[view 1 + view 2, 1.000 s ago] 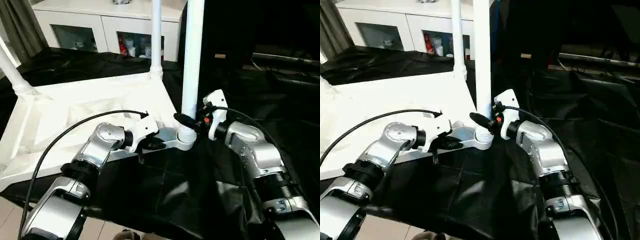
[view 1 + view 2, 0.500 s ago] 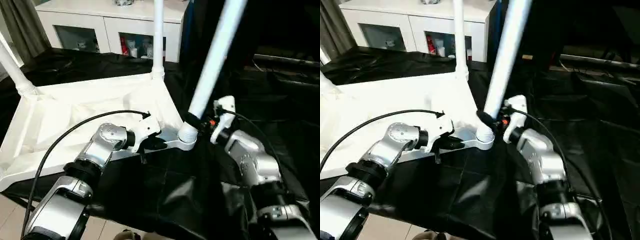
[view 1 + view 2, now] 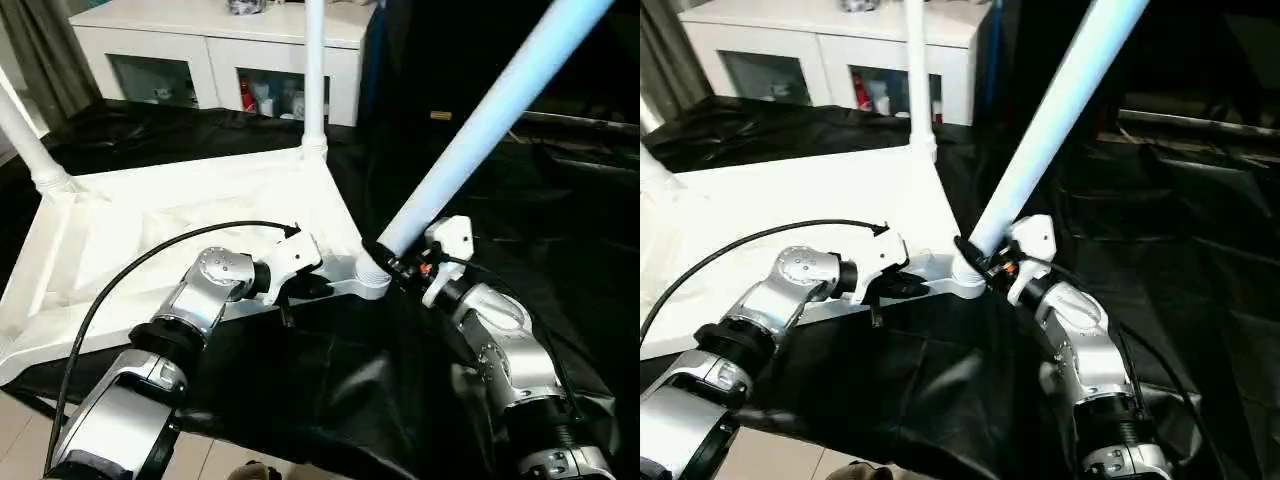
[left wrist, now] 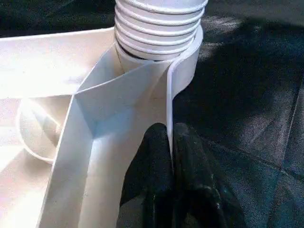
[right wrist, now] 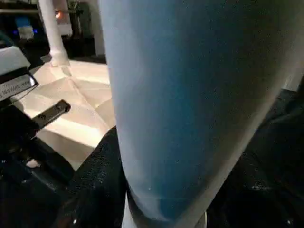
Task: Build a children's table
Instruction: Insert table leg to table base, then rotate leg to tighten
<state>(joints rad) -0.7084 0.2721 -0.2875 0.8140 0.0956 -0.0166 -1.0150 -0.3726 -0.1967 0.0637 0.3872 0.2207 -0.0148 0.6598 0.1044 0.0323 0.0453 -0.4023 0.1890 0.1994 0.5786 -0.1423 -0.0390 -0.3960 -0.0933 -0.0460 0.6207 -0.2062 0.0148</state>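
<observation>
Black fingers [image 4: 159, 156] of the left gripper [image 3: 300, 288] pinch the tabletop [image 3: 150, 230] rim; the right gripper [image 3: 395, 262] clamps the leg [image 3: 470, 130] near its base. That leg, upright a second ago, now leans hard right in its corner socket [image 4: 161, 33], probably unseated. Left wrist shows ribbed collar; head views show the lean.

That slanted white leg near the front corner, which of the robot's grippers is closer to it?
Right. The right gripper is closed around the slanted leg just above its ribbed base. The left gripper is beside it, pinching the tabletop rim near that corner socket.
</observation>
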